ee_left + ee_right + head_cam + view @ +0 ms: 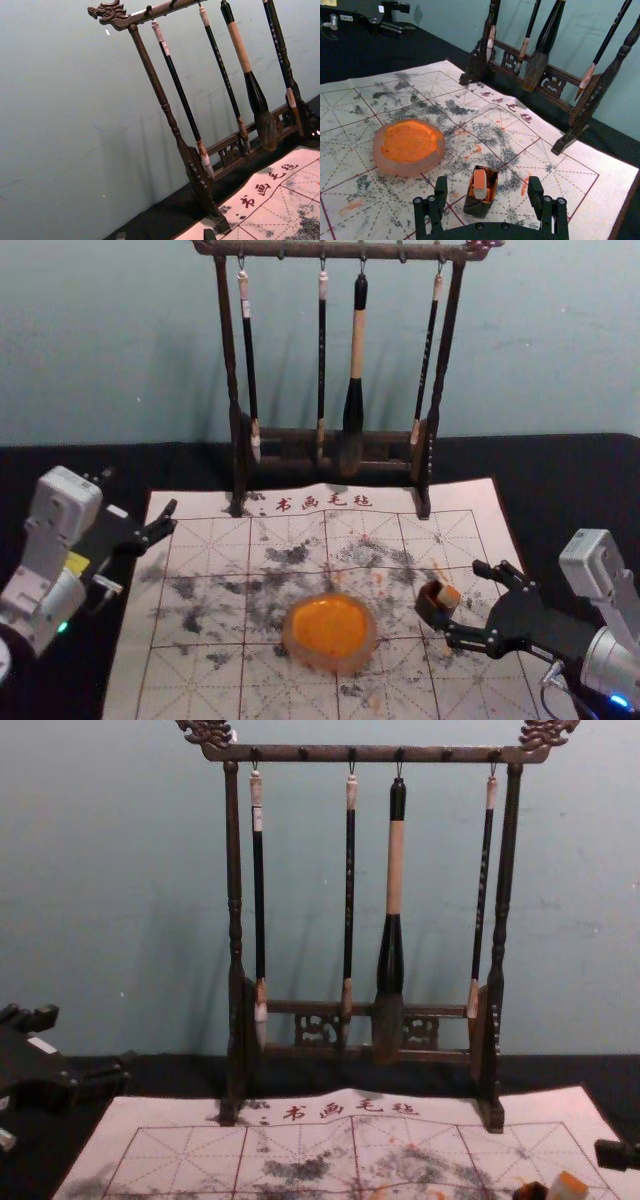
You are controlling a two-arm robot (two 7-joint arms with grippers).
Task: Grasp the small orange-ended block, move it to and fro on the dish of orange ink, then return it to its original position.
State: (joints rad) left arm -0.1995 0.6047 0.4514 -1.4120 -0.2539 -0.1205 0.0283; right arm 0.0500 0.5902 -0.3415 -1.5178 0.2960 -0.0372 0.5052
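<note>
The block (480, 183) stands in its box (479, 208), right wrist view's lower centre. The right gripper (488, 183), fingers apart, might close low and drag the box. Left gripper (88, 1038): parked, spread, chest view's lower left.

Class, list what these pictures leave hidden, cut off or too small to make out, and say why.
- Block's lower end: right wrist view, inside the dark holder.
- Dish floor: head view, under orange ink.
- Left hand's base: left wrist view, cut off by bottom edge.
- Writing on brush: chest view, too small.
</note>
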